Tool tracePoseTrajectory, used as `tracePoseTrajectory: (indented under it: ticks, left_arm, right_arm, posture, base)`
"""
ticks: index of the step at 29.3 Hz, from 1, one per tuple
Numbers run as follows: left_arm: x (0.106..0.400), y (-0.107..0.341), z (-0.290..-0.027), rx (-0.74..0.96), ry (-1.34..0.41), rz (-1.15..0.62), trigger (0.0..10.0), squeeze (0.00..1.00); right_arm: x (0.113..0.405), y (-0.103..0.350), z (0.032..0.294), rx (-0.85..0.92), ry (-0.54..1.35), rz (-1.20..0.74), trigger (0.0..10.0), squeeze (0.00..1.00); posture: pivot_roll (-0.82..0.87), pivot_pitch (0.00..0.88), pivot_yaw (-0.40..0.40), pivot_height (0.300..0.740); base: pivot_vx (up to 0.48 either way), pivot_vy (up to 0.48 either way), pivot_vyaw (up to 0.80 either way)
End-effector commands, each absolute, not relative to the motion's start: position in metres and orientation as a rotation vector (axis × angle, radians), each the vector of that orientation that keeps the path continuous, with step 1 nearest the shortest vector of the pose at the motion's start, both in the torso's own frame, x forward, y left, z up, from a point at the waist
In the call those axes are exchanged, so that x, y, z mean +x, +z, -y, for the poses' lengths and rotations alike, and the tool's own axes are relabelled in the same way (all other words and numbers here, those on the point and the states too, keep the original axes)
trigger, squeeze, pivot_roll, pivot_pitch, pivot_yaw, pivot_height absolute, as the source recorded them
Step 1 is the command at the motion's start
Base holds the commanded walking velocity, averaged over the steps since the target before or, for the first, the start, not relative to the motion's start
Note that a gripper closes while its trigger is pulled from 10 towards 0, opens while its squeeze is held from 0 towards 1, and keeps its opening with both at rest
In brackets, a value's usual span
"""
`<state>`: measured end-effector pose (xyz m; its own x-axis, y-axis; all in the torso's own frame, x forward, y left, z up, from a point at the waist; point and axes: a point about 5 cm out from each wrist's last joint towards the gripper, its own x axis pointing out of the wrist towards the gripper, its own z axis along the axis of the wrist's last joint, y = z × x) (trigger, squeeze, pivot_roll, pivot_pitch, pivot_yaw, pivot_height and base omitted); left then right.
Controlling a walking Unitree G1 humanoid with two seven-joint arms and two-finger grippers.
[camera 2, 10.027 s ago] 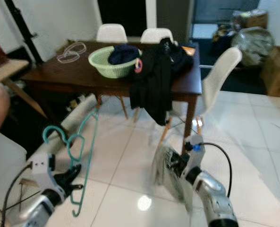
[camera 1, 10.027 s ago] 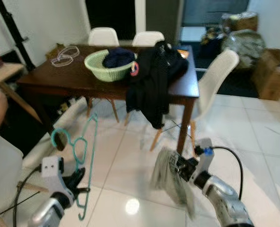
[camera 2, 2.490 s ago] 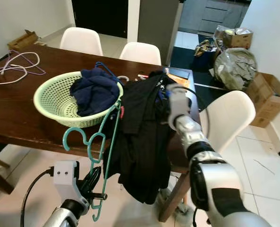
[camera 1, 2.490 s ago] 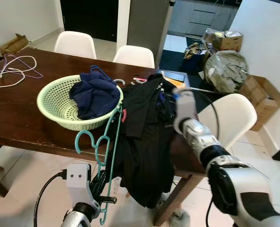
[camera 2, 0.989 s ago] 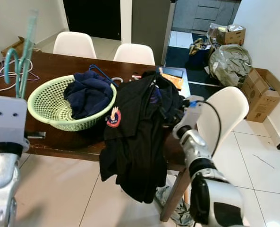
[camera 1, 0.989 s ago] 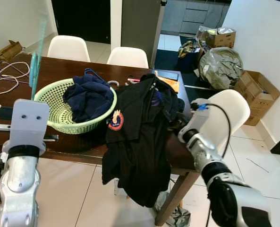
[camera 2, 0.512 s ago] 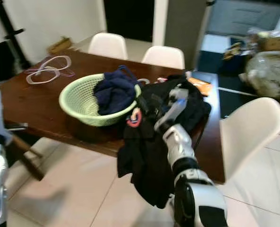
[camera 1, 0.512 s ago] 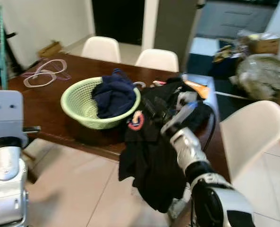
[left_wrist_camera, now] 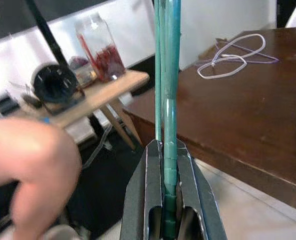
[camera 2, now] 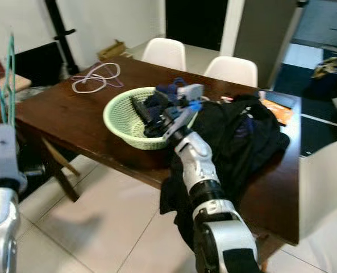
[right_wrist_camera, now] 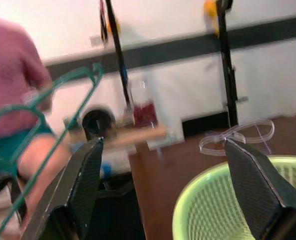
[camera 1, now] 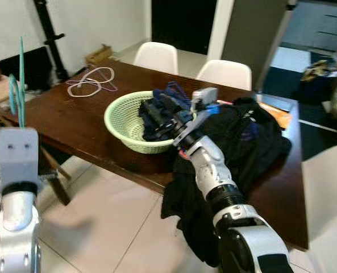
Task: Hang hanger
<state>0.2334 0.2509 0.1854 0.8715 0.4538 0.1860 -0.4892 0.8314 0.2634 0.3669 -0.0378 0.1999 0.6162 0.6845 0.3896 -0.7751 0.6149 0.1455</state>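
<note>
Left wrist view showed the left pincer clenched on the teal hanger, thin plastic rods running straight up out of the black fingers; behind it sat a glass jar with red contents on a pale wooden side table, plus a blurred part of a person close by. Left eye view gave the wider layout: hanger held upright at far left above the silver left arm, well apart from the dark brown wooden tabletop. Right pincer was reaching over the light green perforated basket, which held dark blue clothes; black garment was draped over the tabletop edge, looped pale cord lay at the far end, white chairs behind. Right wrist view showed its two black fingers spread wide, released, nothing between them, with the basket rim below and the hanger's hooked outline off to the side.
</note>
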Motion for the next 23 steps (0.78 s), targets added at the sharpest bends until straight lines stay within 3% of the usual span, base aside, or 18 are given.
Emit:
tracePoseTrajectory:
  ticks: [1,12,19,23]
  left_arm:
    - [0.230,0.176,-0.250,0.272,0.504,0.099,10.0,0.00]
    - [0.231,0.165,-0.246,0.206,0.507,0.089,10.0,0.00]
    - [0.235,0.161,-0.238,0.188,0.478,0.089,10.0,0.00]
    - [0.234,0.158,-0.235,0.186,0.466,0.081,10.0,0.00]
  right_arm:
    - [0.364,0.193,0.034,0.277,0.851,0.285,10.0,0.00]
    - [0.355,0.190,0.024,0.235,0.912,0.268,10.0,0.00]
    - [0.352,0.197,0.025,0.212,0.921,0.300,10.0,0.00]
    - [0.354,0.198,0.025,0.205,0.874,0.296,10.0,0.00]
  posture:
    - [0.22,0.000,-0.079,0.740]
    - [0.21,0.000,-0.091,0.740]
    - [0.19,0.000,-0.078,0.740]
    - [0.19,0.000,-0.078,0.740]
  base:
    - [0.371,0.000,0.00]
    - [0.435,0.000,0.00]
    - [0.453,0.000,0.80]
    - [0.448,0.000,0.00]
